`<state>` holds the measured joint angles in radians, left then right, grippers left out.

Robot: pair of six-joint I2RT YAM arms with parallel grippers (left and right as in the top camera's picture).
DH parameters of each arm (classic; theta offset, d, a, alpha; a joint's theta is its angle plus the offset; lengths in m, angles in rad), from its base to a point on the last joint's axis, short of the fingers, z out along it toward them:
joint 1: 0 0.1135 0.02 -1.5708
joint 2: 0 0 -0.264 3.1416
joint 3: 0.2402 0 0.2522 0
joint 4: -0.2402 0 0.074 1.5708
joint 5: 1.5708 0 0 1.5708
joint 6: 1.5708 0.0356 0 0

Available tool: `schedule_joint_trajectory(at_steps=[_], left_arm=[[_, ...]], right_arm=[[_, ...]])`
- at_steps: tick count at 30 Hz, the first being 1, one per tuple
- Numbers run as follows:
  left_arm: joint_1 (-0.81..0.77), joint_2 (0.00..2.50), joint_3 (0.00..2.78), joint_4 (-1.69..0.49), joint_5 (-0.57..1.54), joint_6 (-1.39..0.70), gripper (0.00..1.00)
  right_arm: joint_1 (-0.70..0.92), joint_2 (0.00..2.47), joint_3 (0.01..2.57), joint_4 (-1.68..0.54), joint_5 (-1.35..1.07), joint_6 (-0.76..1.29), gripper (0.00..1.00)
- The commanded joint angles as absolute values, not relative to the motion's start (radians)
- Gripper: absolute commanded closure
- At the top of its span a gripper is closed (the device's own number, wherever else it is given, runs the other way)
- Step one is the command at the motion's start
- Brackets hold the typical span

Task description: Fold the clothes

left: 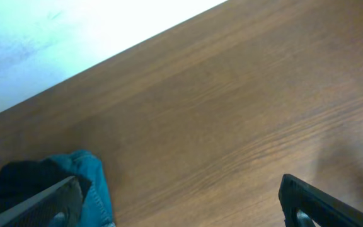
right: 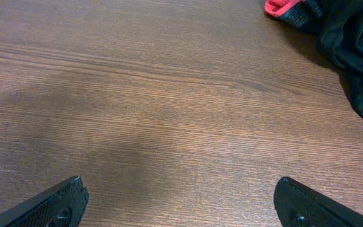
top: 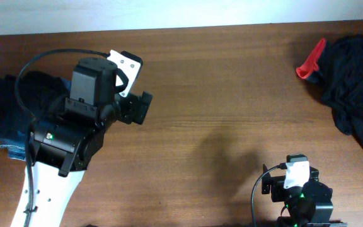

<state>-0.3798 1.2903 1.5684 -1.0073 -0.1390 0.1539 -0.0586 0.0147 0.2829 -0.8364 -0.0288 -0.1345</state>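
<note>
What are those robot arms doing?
They are meant to fold clothes, but right now neither arm holds anything. The left pincer hangs open over the bare table, next to a dark and blue stack. The right pincer is open too. A crumpled dark pile with a red thing beside it lies at the far right.

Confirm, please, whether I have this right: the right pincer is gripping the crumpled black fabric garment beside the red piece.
Not gripping: the right pincer stands open and empty, apart from the crumpled black fabric garment beside the red piece, as the right wrist view shows.
</note>
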Motion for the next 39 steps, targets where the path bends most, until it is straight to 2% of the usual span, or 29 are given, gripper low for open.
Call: schedule_joint_trajectory(at_steps=[1,5,8,15,20,28,39], left_arm=[[-0.384,1.284,1.583,-1.013,-0.181,0.174,0.01],[-0.362,1.251,1.549,-0.978,-0.189,0.193,0.01],[-0.331,1.197,1.458,-0.864,-0.154,0.193,0.01],[-0.179,0.992,1.045,-0.463,-0.003,0.144,0.01],[-0.089,0.79,0.709,-0.269,0.041,0.061,0.01],[-0.051,0.464,0.411,-0.201,0.022,0.06,0.0],[-0.046,0.126,0.169,-0.184,-0.014,0.06,0.01]], right_arm=[[-0.067,0.004,0.277,-0.834,-0.042,-0.138,0.01],[-0.067,0.004,0.277,-0.834,-0.042,-0.138,0.01],[-0.067,0.004,0.277,-0.834,-0.042,-0.138,0.01],[-0.067,0.004,0.277,-0.834,-0.042,-0.138,0.01],[-0.067,0.004,0.277,-0.834,-0.042,-0.138,0.01],[-0.067,0.004,0.277,-0.834,-0.042,-0.138,0.01],[-0.067,0.004,0.277,-0.834,-0.042,-0.138,0.01]])
